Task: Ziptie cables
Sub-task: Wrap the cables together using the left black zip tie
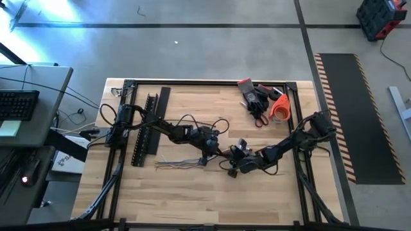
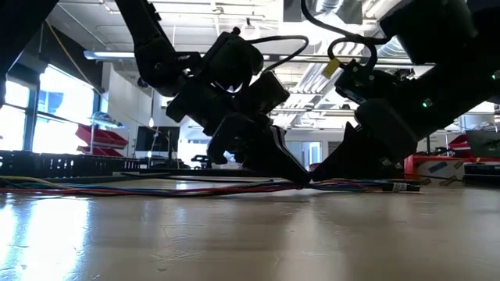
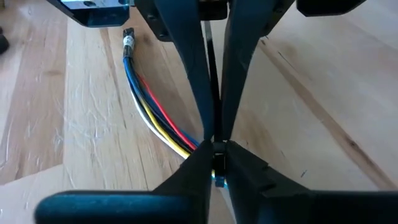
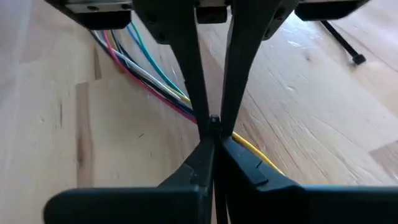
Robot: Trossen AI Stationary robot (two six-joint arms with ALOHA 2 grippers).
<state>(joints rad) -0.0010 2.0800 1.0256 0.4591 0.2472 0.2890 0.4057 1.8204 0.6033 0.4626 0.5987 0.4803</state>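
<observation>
Cables (image 1: 183,164) lie flat on the wooden tabletop (image 1: 192,199), near its middle. They are thin wires in many colors, spread out at one end and pulled together at the other. The left end effector (image 1: 212,154) and the right end effector (image 1: 234,168) meet tip to tip over the bunched end of the cables. In the low view the two sets of dark fingers come down from both sides and touch the wires at one spot. In the left wrist view the left fingers (image 3: 245,174) are pressed together on the bundle, with blue, yellow, red and white wires running out past them. In the right wrist view the right fingers (image 4: 249,168) are pressed together on the bundle too. A black slotted rail (image 1: 146,131) lies near the left arm. Red scissors (image 1: 255,106) and an orange tape roll (image 1: 280,108) sit at the far right corner.
</observation>
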